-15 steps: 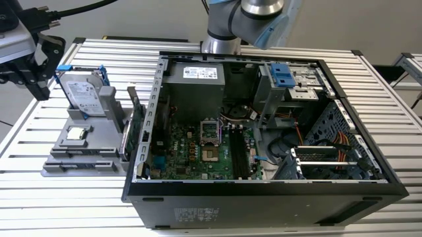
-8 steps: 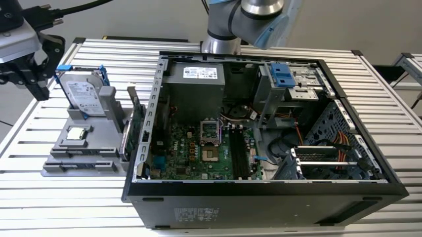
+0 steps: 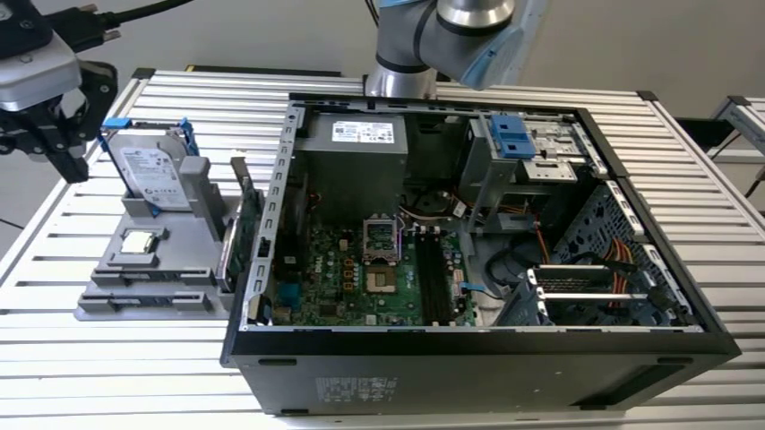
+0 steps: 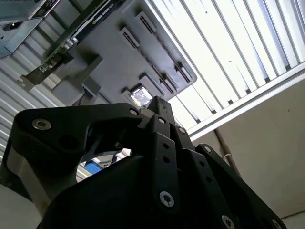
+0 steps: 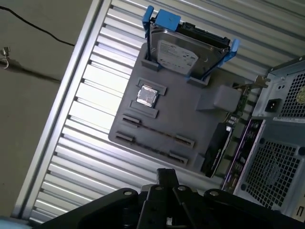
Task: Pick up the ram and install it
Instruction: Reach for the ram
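My gripper (image 3: 72,168) hangs high at the exterior view's left, over the table's edge and beside the hard drive. Its black fingers meet at one tip in both wrist views (image 5: 167,172) (image 4: 159,101), shut with nothing between them. Below lies the grey parts tray (image 5: 190,119). A thin dark strip (image 5: 157,134) runs between two small end holders on the tray. It looks like the ram seen edge-on, though I cannot be sure. The long black memory slots (image 3: 431,278) on the motherboard in the open computer case (image 3: 478,358) hold nothing.
On the tray stand a silver hard drive in a blue bracket (image 3: 156,170), a processor chip (image 3: 141,240) and an upright expansion card (image 3: 245,233) close to the case wall. The arm's base (image 3: 407,54) rises behind the case. The slatted table (image 3: 132,376) spreads in front.
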Available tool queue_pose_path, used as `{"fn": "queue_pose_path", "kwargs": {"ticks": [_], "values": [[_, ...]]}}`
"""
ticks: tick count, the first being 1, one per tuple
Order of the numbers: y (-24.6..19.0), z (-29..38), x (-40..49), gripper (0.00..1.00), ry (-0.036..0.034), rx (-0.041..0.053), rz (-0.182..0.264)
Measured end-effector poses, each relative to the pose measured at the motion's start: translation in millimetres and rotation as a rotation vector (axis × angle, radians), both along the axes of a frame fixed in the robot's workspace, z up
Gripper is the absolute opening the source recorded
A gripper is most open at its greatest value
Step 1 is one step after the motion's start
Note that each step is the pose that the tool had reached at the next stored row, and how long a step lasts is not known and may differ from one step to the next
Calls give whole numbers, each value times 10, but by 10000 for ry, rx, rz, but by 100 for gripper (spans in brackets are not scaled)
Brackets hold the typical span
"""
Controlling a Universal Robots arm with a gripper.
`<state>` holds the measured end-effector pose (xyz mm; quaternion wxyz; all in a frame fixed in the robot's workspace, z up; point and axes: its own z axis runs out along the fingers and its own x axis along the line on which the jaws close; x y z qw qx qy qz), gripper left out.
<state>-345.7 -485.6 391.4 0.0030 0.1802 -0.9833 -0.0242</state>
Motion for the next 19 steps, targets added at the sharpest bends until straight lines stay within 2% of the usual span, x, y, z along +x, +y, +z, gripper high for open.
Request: {"fn": "queue_pose_path", "kwargs": {"ticks": [19], "values": [[0, 0, 0, 0, 0, 0, 1565]]}}
